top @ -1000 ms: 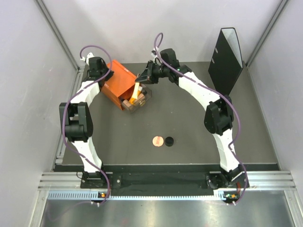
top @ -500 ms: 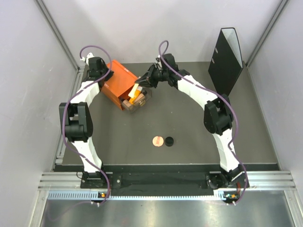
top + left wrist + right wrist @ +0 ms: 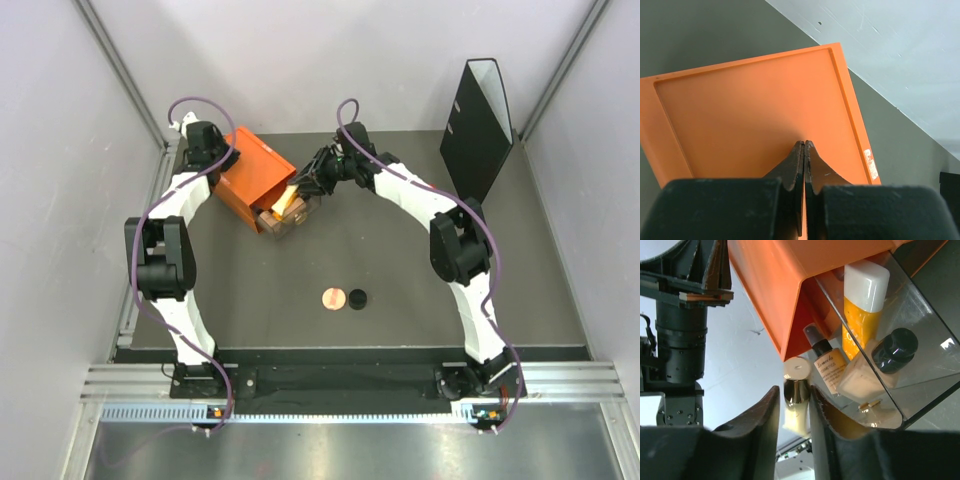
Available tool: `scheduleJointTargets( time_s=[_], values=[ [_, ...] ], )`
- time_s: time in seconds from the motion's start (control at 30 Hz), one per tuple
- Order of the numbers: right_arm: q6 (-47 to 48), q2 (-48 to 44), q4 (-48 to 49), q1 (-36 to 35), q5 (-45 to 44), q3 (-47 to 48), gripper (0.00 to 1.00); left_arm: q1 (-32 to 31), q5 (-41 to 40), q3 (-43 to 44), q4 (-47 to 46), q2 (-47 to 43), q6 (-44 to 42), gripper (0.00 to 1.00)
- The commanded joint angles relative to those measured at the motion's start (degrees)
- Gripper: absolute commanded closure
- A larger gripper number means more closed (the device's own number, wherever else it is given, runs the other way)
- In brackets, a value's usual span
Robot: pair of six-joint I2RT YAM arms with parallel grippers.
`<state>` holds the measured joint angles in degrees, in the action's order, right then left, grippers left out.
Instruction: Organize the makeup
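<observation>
The clear drawer [image 3: 290, 213] stands pulled out of the orange drawer box [image 3: 252, 178] and holds makeup. In the right wrist view it contains an orange tube with a white cap [image 3: 864, 315], a slim labelled bottle [image 3: 827, 365] and a beige bottle with a black cap [image 3: 867, 377]. My right gripper [image 3: 794, 389] hangs at the drawer's rim, open a little. A beige stick with a gold cap [image 3: 797, 405] stands between its fingers, against one finger and apart from the other. My left gripper [image 3: 804, 144] is shut, tips on the box's top [image 3: 750, 110]. A pink disc [image 3: 333, 297] and a black disc [image 3: 357, 298] lie mid-table.
A black file holder [image 3: 478, 125] stands upright at the back right. The left arm [image 3: 165, 250] runs along the left wall, and the right arm [image 3: 450, 230] arches over the table's right half.
My right gripper has come down to the drawer with the beige stick, and its fingers have parted slightly. The left gripper has not moved.
</observation>
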<state>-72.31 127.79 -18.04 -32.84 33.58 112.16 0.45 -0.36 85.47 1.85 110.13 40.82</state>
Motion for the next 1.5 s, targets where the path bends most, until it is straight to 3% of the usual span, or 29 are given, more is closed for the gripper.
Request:
scheduleJointTargets(
  time_s=[0.0,0.03,0.23,0.4,0.7,0.8,1.1,1.47],
  values=[
    [-0.64,0.62,1.78,-0.21,0.51,2.27,0.68,0.96,-1.57,-4.26,13.89,3.87,-1.79,1.00],
    [-0.55,0.80,1.87,-0.29,0.61,2.54,0.61,0.96,-1.66,-4.26,13.97,3.87,-1.88,1.00],
    [0.15,1.94,2.48,-0.30,1.75,5.61,0.46,1.05,-1.66,-4.35,13.97,3.78,-1.79,1.00],
    [2.25,2.03,2.41,-0.30,3.07,8.07,0.46,0.96,-1.57,-4.26,13.89,3.96,-1.79,1.00],
    [26.22,-4.02,-10.77,-0.12,-1.50,12.73,0.59,1.13,-1.66,-3.56,14.06,4.22,-2.15,1.00],
    [35.53,-6.40,-16.57,-0.03,-3.87,12.29,0.71,1.13,-1.49,-3.56,14.24,4.39,-2.32,1.00],
    [57.69,-14.14,-24.40,-0.64,-10.11,1.94,0.87,1.13,-1.57,-3.56,15.03,4.48,-3.29,1.00],
    [66.25,-13.62,-22.48,-4.42,-16.08,-4.58,0.99,1.13,-2.01,-3.82,15.82,4.31,-4.17,1.00]
  ],
)
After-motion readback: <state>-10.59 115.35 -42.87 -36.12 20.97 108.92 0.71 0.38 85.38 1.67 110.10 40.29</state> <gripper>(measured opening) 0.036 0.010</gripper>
